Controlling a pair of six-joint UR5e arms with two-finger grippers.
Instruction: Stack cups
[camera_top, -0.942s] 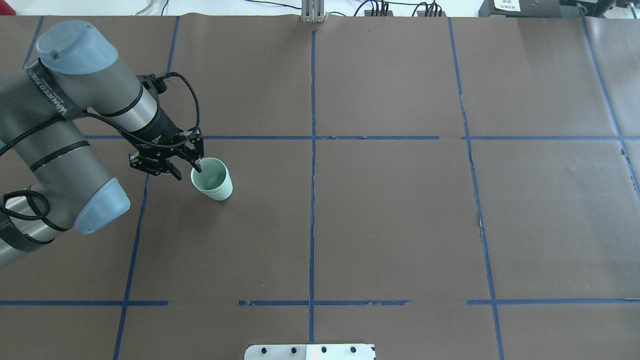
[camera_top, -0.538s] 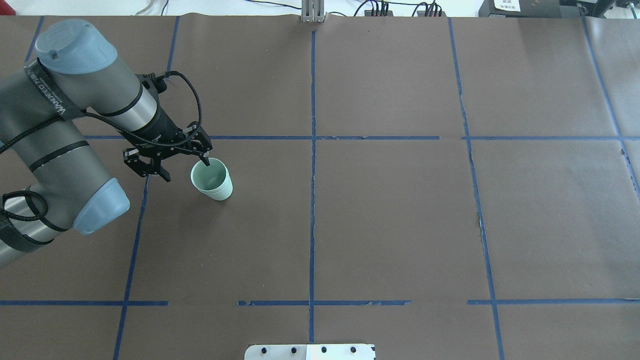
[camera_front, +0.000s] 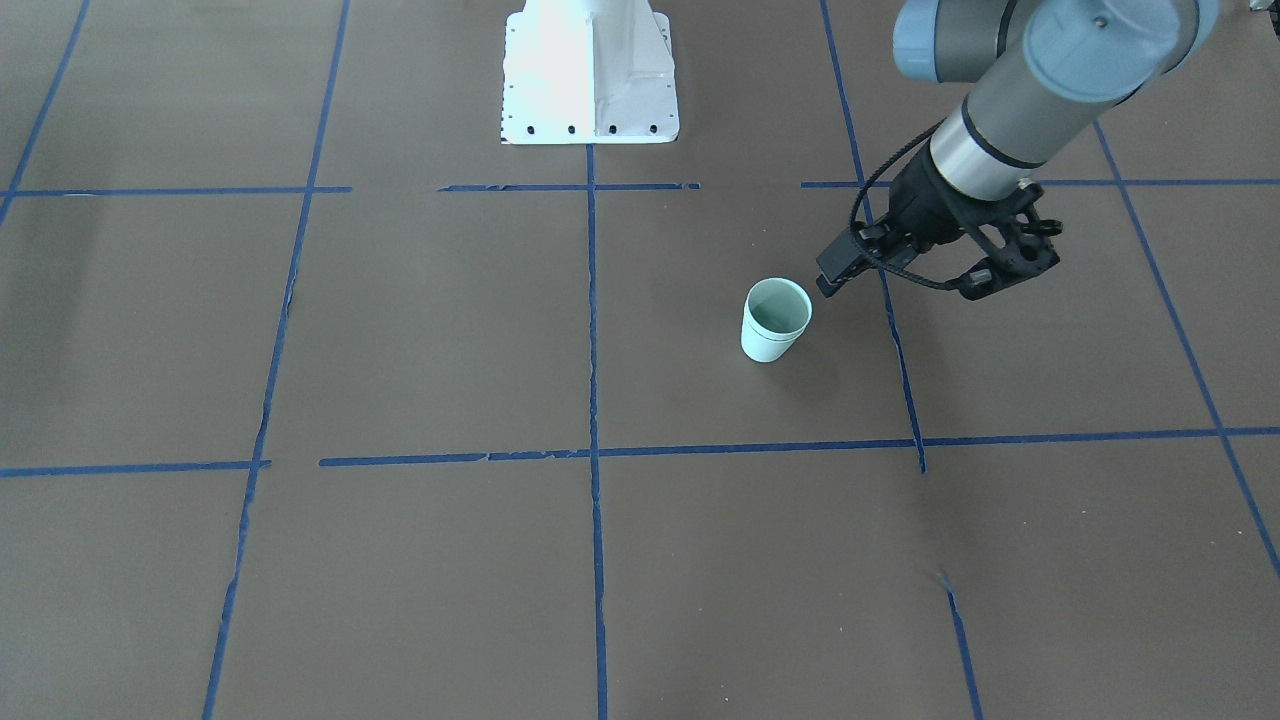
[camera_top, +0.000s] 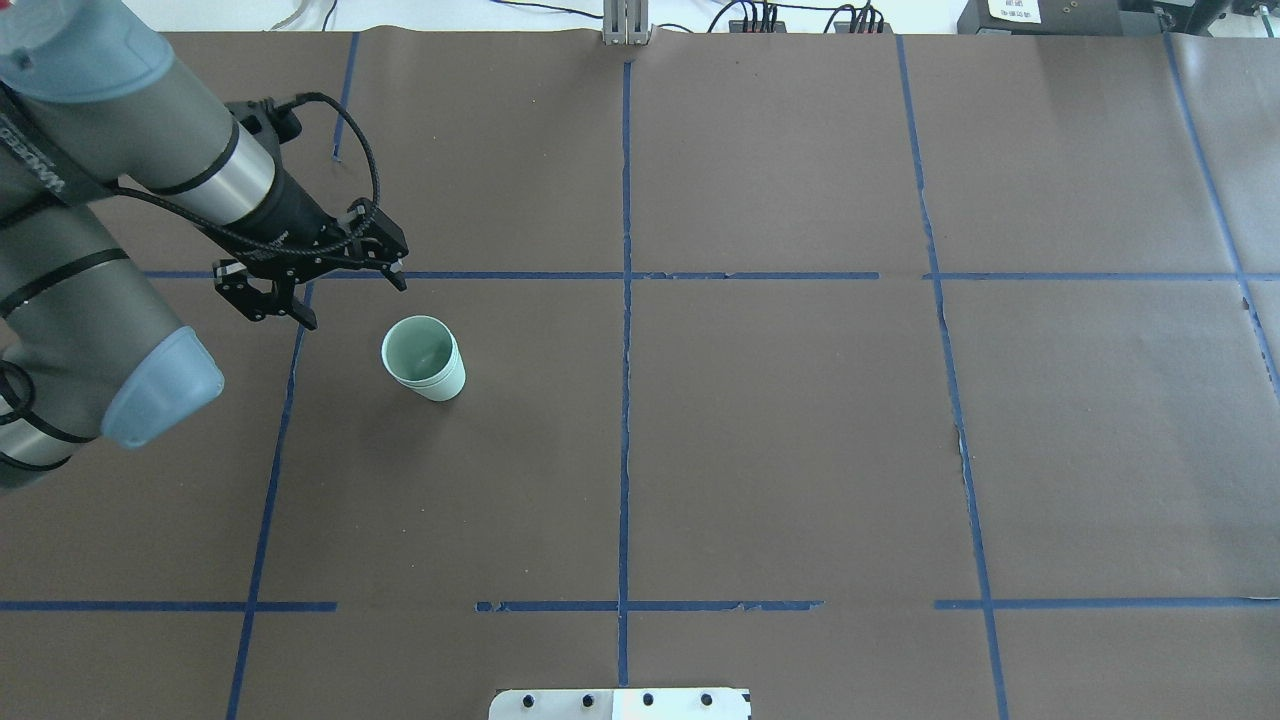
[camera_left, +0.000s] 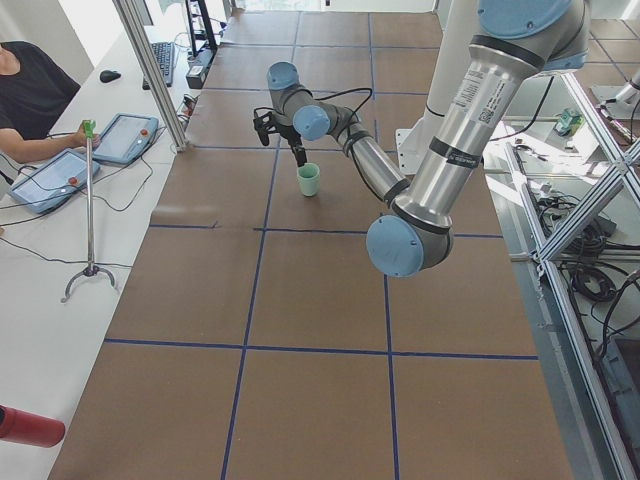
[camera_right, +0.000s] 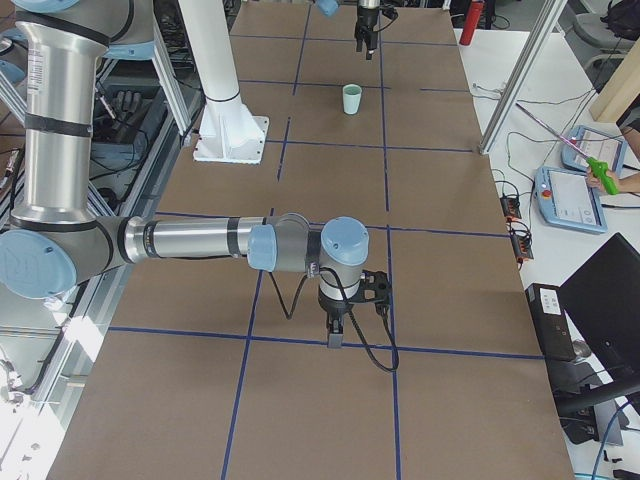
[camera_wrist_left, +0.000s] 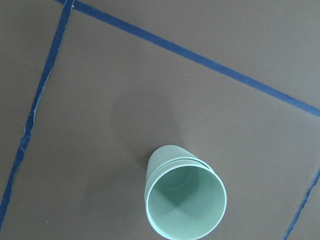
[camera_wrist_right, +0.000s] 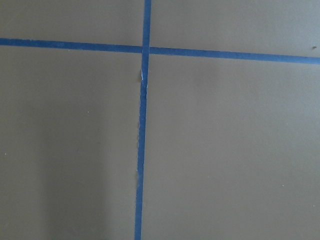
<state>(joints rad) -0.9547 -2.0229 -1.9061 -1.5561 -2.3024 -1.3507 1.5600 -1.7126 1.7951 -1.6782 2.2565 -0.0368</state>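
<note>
The two mint-green cups (camera_top: 423, 358) stand nested one inside the other, upright on the brown table left of centre. They also show in the front view (camera_front: 775, 320), the left wrist view (camera_wrist_left: 185, 197) and both side views (camera_left: 309, 180) (camera_right: 352, 99). My left gripper (camera_top: 352, 300) is open and empty. It hovers above and behind the cups, clear of them (camera_front: 900, 288). My right gripper (camera_right: 340, 335) shows only in the exterior right view, high over bare table far from the cups. It is open.
Blue tape lines (camera_top: 625, 400) divide the brown table cover into rectangles. The white base plate (camera_front: 590, 70) sits at the robot's side of the table. An operator with tablets (camera_left: 60, 150) sits beyond the far edge.
The left gripper had one finger at the cups' rim. It opened wider, then rose and drew back away from the cups. The cups have not moved.
</note>
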